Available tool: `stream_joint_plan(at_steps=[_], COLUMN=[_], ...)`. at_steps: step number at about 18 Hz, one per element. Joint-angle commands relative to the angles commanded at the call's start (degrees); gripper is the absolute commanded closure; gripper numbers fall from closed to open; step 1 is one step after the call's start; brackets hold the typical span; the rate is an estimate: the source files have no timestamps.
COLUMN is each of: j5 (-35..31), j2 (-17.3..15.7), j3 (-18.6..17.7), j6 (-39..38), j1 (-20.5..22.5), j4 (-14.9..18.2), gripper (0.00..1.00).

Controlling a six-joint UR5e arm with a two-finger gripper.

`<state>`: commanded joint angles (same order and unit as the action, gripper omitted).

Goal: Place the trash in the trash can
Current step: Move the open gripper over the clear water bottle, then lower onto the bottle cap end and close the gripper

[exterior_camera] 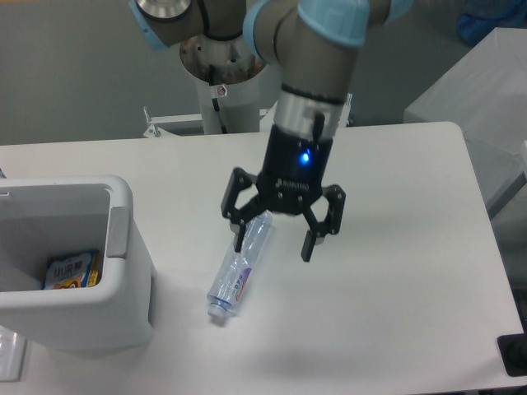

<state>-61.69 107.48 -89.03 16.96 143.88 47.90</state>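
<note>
A crushed clear plastic bottle (236, 276) with a bluish label lies on the white table (395, 247), its cap end pointing to the front left. My gripper (273, 248) hangs open just above the bottle's upper end, one finger (240, 236) on its left and the other finger (308, 245) off to its right; nothing is held. The white trash can (74, 271) stands at the left edge. A blue-and-orange snack bag (72, 270) lies inside it.
The arm's round base (224, 51) and mounting brackets sit behind the table's far edge. A grey-white box (482, 90) stands off the table at the right. A small black object (514, 354) sits at the front right corner.
</note>
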Motion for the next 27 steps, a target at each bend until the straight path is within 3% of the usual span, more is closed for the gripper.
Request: stream_joint_plan(at_steps=[11, 21, 27], j5=[-11.8, -19.6, -20.4], j2=[9.8, 14.7, 16.4], j3=[-1.5, -1.2, -1.3], j6=[4.6, 5.3, 5.1], j1=[-8.3, -14.1, -14.9], j4=[-0.1, -0.8, -0.8], gripper=[0.0, 0.0, 0.0])
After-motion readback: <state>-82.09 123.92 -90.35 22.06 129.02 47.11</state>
